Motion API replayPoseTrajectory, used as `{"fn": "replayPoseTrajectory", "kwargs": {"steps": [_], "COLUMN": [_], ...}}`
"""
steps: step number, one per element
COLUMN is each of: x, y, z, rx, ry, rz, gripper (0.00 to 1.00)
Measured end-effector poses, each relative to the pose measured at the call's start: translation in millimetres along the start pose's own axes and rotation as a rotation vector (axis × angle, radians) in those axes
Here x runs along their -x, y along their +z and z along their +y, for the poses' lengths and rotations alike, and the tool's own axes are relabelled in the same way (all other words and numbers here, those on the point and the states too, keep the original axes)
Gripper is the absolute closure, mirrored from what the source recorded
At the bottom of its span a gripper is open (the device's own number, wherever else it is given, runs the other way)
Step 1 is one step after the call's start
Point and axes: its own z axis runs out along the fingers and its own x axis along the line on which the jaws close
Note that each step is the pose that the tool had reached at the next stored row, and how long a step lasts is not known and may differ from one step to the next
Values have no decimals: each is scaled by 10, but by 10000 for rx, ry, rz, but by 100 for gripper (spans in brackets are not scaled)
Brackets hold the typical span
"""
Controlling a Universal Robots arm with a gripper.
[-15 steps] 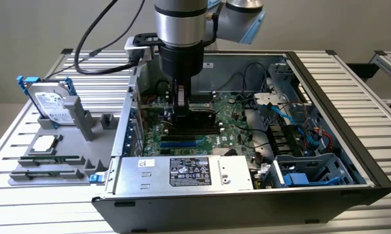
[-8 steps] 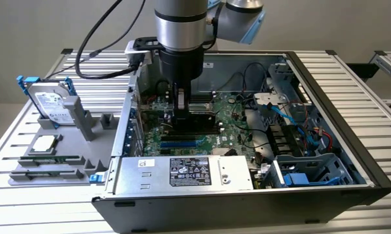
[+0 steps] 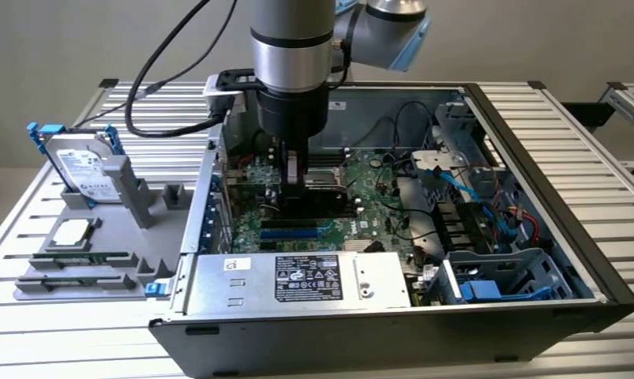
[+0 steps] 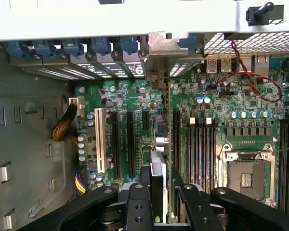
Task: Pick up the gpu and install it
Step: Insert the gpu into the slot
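gripper (image 4: 161,190) clamped on edge-on gpu (image 4: 159,139), its lower edge hidden

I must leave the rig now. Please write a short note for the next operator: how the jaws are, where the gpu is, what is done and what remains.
Gripper: jaws shut on the gpu, which stands on edge between them.
Place: the gpu is inside the open case, low over the motherboard at the expansion slots, with its silver bracket at the rear slot openings.
Done: gpu picked up and brought into the case.
Left: gpu not yet released. I cannot tell whether it sits fully in its slot.
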Motion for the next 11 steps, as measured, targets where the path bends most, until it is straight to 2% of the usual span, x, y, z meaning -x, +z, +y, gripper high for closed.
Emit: {"fn": "replayPoseTrajectory", "kwargs": {"steps": [11], "x": [-11], "y": [110], "z": [6], "rx": [1], "ry": [2], "rz": [1], "gripper": [73]}}
